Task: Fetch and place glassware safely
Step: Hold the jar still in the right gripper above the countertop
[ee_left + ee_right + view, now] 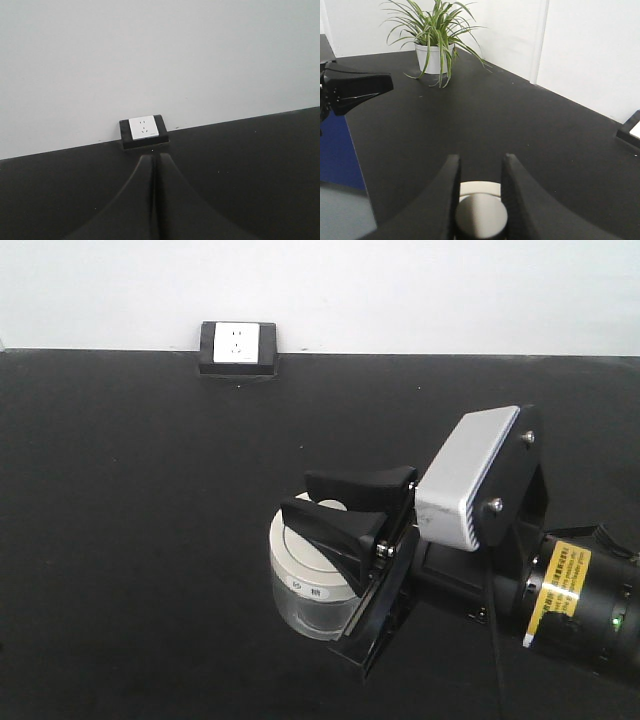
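One matte black surface [150, 540] meets a white wall [420, 290], white socket [238, 342] at 12 o'clock; right hand [300, 494] clamps the cream-lidded clear glass jar [300, 582], left hand [152, 160] closed.

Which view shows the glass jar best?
The exterior front-facing view: the glass jar shows lid and clear body, under the right gripper. The right wrist view shows only its lid top and knob between the fingers. The left wrist view misses it.

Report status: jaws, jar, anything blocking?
Left gripper shut, empty. Right gripper jaws clamped on lid knob of jar, jar upright above table. Nothing in the way.
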Available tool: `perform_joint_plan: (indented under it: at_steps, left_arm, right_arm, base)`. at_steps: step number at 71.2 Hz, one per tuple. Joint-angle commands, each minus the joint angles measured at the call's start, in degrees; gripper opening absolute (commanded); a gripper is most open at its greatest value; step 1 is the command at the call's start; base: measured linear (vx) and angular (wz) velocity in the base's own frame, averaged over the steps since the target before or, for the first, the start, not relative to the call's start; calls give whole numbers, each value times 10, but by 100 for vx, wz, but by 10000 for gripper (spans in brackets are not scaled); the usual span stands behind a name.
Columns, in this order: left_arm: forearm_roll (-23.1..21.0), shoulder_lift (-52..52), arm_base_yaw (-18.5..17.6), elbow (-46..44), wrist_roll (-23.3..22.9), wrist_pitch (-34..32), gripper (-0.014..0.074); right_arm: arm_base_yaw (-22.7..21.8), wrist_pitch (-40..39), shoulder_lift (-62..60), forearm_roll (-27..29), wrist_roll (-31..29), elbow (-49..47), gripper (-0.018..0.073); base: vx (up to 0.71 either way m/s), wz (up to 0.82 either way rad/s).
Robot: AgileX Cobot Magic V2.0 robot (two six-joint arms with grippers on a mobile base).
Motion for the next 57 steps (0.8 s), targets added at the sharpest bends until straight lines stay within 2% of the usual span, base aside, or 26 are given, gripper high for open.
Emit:
perform_joint_plan:
  at_steps: [1,57]
  left_arm:
    - [-11,2,0,-15,-6,-30,1]
    - [-11,2,0,-15,-6,-29,1]
  right_arm:
    - [0,-45,-12,9,-5,-20,-1]
    - [0,-45,-12,9,-5,-20,-1]
  base:
    - [1,0]
    - [0,0]
